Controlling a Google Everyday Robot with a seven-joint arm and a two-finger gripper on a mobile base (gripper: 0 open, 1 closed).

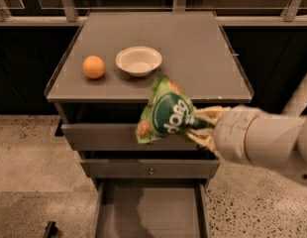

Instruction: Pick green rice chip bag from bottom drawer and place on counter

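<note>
Item 1, hand (199, 125): I see it at right of centre, in front of the cabinet, about level with the top drawer (101, 136). Its pale fingers (207, 114) are pinched together on the right end of the green chip bag (164, 112). The white arm (265, 140) runs off to the right edge.

Item 2, green chip bag: off the ground and clamped in the hand, tilted, with its dark round patch with white letters facing me. In my view it overlaps the front edge of the table (193, 48) and the top drawer front. It hangs above the bottom drawer (151, 213).

Item 3, bottom drawer: pulled out, a plain grey tray.

Item 4, table: the grey cabinet top, carrying an orange ball (93, 67) at left and a white bowl (138, 60) just beside it, the two apart.

Item 5, middle drawer (124, 168): one small knob at centre.

Item 6, speckled floor (25, 152): a small dark object (49, 228) lies at lower left.
</note>
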